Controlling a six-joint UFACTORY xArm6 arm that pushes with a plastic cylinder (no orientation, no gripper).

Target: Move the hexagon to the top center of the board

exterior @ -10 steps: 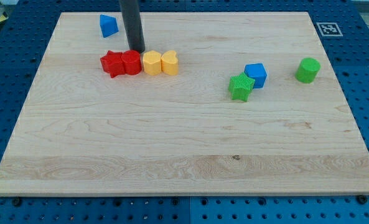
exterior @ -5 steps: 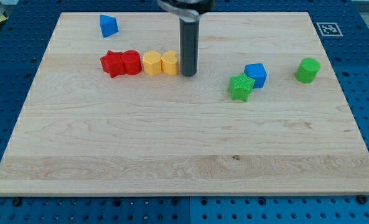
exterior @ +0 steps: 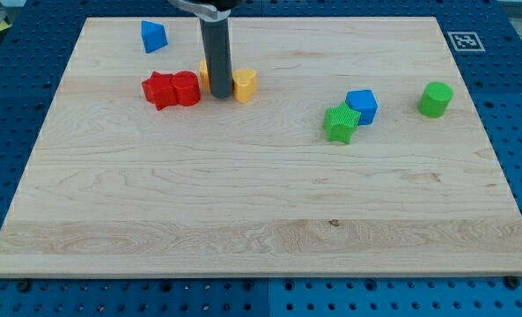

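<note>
The yellow hexagon (exterior: 203,76) is mostly hidden behind my dark rod; only a sliver shows at the rod's left edge. My tip (exterior: 219,96) rests on the board just below the hexagon, between the red rounded block (exterior: 186,88) and the yellow heart block (exterior: 244,84). A red star block (exterior: 158,90) touches the red rounded block on its left. These blocks form a row in the upper left part of the wooden board (exterior: 261,202).
A blue wedge-like block (exterior: 153,36) sits near the top left corner. A green star block (exterior: 341,122) touches a blue cube (exterior: 362,106) at the right, with a green cylinder (exterior: 435,99) farther right. A marker tag (exterior: 464,40) sits at the top right corner.
My tip swept from above the red blocks to the right of the heart, then back left under the hexagon. The hexagon has shifted slightly toward the view's top; the heart nudged a little.
</note>
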